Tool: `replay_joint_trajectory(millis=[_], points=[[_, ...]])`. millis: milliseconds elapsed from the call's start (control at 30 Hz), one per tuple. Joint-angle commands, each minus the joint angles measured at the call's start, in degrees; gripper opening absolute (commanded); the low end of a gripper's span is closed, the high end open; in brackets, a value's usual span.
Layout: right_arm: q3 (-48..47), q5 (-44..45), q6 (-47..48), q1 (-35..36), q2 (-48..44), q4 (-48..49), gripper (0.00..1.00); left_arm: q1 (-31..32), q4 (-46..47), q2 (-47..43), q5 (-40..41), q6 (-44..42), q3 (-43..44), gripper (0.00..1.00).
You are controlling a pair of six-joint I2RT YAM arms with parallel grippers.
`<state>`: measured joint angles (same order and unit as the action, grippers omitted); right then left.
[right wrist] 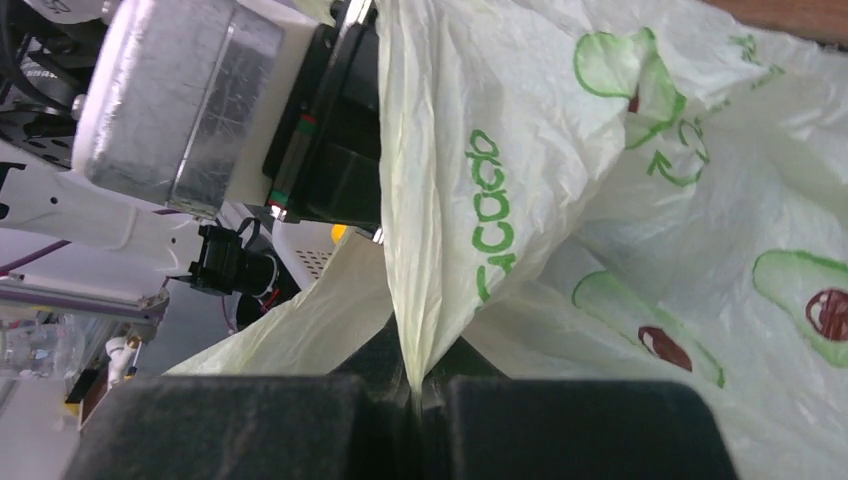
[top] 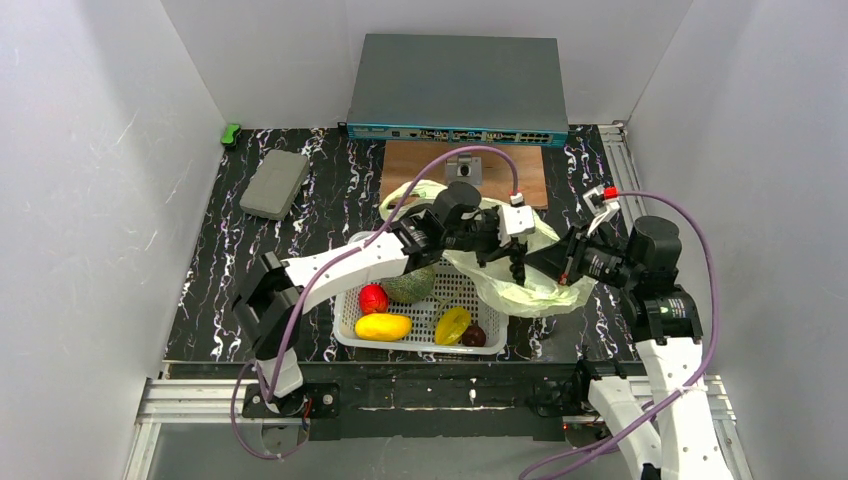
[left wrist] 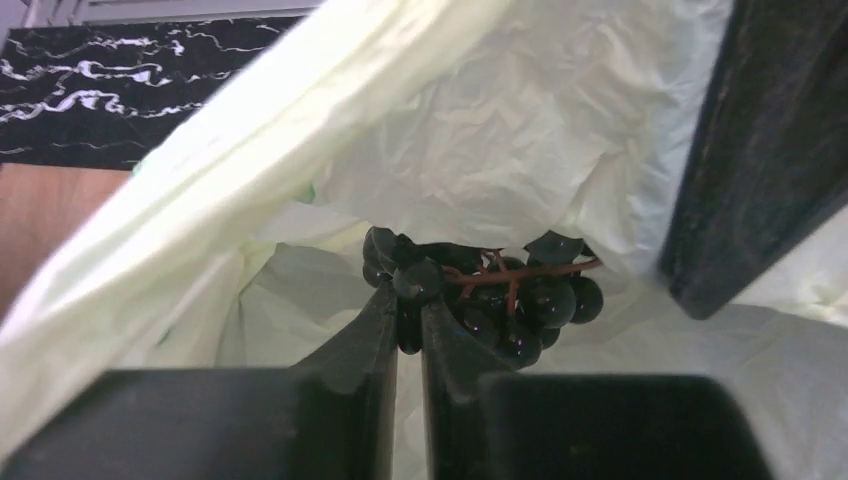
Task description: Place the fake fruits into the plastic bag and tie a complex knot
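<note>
Basket: a white perforated basket point(top: 430, 305) sits nearest the arm bases on a black marbled table point(top: 220, 280).
Fruit in the basket: a yellow mango point(top: 382, 326) lies at the near left, with a red fruit point(top: 373, 297) just behind it. A green melon point(top: 410, 285) sits at the far side, partly under the left arm. A small dark plum point(top: 474, 336) is in the near right corner.
Other item in the basket: a yellow star fruit point(top: 452, 325) lies just beside the plum.
Left gripper point(left wrist: 408, 300): it reaches across the basket to the bag, its fingers clenched on a bunch of dark grapes point(left wrist: 500, 295), pinching the bunch's left side at the tips.
Grapes: they hang inside the bag's open mouth, with pale plastic around and beneath them.
Right gripper point(right wrist: 415, 385): it comes in from the right, its fingers clamped tight on a fold of the bag's rim and holding it raised.
Bag point(top: 510, 290): pale green and crinkly, printed with avocado halves. It lies between the two grippers, against the basket's far right side.
Behind the bag: a wooden board point(top: 420, 165) lies flat on the table.
Far left: a grey block point(top: 274, 183) sits well apart from the basket.
Back wall: a flat grey box point(top: 458, 85) has a row of ports along its front.
</note>
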<state>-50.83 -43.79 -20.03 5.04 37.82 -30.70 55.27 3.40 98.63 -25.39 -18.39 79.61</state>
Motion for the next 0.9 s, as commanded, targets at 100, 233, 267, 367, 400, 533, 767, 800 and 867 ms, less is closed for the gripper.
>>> replay_joint_trajectory(millis=[100, 233, 267, 367, 400, 533, 767, 800, 867], points=[[1.9, -1.9, -1.5, -2.9, -0.6, 3.3, 0.01, -1.1, -0.1, 2.6, -0.4, -5.7, 3.7, 0.6], [2.2, 0.6, -0.2, -3.2, -1.5, 0.6, 0.01, -2.2, -7.5, -1.3, -5.9, -6.9, 3.9, 0.79], [2.5, 1.3, -0.1, -3.2, -1.8, 0.1, 0.01, -2.6, -9.3, -2.4, -6.7, -7.0, 4.2, 0.81], [3.1, 4.0, 0.3, -3.2, -2.7, -2.0, 0.01, -3.6, -13.5, -5.6, -9.0, -6.3, 5.0, 0.83], [3.3, 5.2, 0.4, -3.2, -3.1, -2.8, 0.01, -4.1, -14.2, -6.7, -9.7, -5.4, 5.3, 0.85], [3.1, 8.9, 1.2, -3.3, -4.5, -5.8, 0.01, -5.4, -17.9, -12.5, -12.5, -2.1, 6.4, 0.93], [2.7, 11.9, 1.2, -3.2, -5.8, -7.5, 0.01, -8.2, -25.6, -26.6, -12.8, -3.0, -1.1, 0.98], [2.5, 12.0, 1.2, -3.3, -5.7, -7.5, 0.01, -8.6, -28.7, -27.9, -12.6, -4.7, -2.0, 0.98], [2.2, 12.2, 0.9, -3.3, -5.5, -7.4, 0.01, -8.8, -35.3, -30.2, -11.7, -8.5, -3.9, 0.98]])
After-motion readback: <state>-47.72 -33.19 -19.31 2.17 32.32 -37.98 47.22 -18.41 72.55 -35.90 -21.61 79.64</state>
